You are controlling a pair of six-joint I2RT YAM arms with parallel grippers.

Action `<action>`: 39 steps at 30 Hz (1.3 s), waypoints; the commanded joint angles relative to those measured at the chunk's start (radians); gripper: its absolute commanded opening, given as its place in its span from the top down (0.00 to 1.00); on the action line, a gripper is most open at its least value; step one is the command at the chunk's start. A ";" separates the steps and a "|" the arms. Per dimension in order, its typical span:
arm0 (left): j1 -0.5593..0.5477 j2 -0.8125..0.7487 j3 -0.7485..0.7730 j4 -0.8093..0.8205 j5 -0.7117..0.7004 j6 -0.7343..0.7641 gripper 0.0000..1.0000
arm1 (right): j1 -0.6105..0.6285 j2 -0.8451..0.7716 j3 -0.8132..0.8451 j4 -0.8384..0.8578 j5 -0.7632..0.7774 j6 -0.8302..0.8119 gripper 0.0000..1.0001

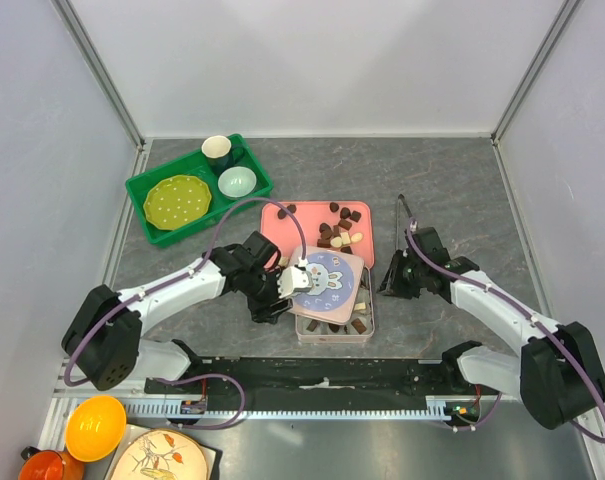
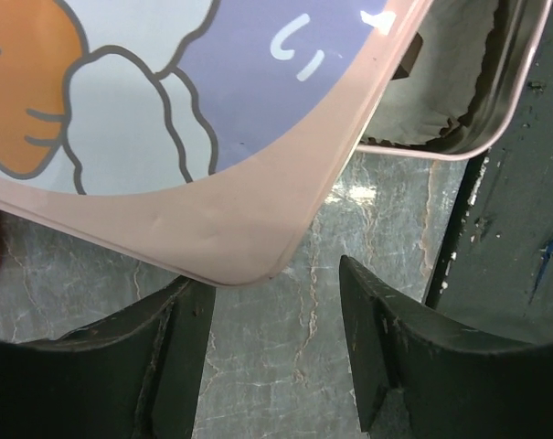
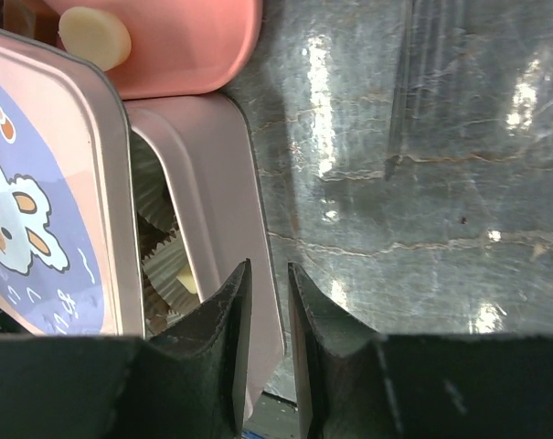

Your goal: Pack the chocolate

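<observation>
Grey marble tabletop point(image 1: 462, 180), walled on three sides.

Left gripper point(image 1: 294, 280) is at mid-table by the near edge, on the left side of the lid. In its wrist cam the jaws are wide point(image 2: 274, 283) with only bare table between them. The lid corner hangs just ahead of the gap and I see no contact.

Right gripper point(image 1: 390, 283) is just right of the tin. Jaws are narrow, down to a slit point(image 3: 269, 267), and the tin's right wall runs into that slit. Can't tell whether it's clamped or only lined up.

Green tray point(image 1: 137, 195) is at the far-left corner, with a plate, a cup and a bowl in it.

Pink tray point(image 1: 302, 215) is mid-table, its near edge partly under the lid.

Tin point(image 1: 367, 325) is just nearer than the pink tray. The bunny lid point(image 1: 327, 280) lies askew over it and hides most of the inside, leaving only the right and near strips open.

Thin dark tool point(image 1: 402, 215) lies right of the pink tray. Can't make out what it is.

Chocolate point(image 1: 337, 230): brown and cream pieces are loose on the pink tray. A few brown ones show in the tin's near strip, and a cream one sits in a paper cup point(image 3: 162, 265) there. The rest under the lid is hidden.
</observation>
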 commanded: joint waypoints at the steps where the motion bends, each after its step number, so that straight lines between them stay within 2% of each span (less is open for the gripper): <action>1: -0.014 -0.049 0.030 -0.020 -0.011 -0.007 0.37 | 0.018 0.015 0.006 0.053 0.026 0.029 0.71; 21: -0.097 -0.060 0.039 -0.034 -0.007 -0.043 0.38 | 0.092 0.057 0.009 0.116 0.053 0.084 0.72; 32: -0.191 -0.057 0.053 -0.060 -0.017 -0.067 0.40 | 0.106 0.052 0.003 0.127 0.050 0.081 0.72; 34: -0.192 -0.055 0.050 -0.065 -0.036 -0.063 0.41 | 0.104 0.042 0.017 0.082 0.071 0.063 0.72; 39: -0.192 -0.100 0.053 -0.089 -0.079 -0.055 0.44 | 0.104 -0.017 0.140 -0.040 0.284 -0.017 0.72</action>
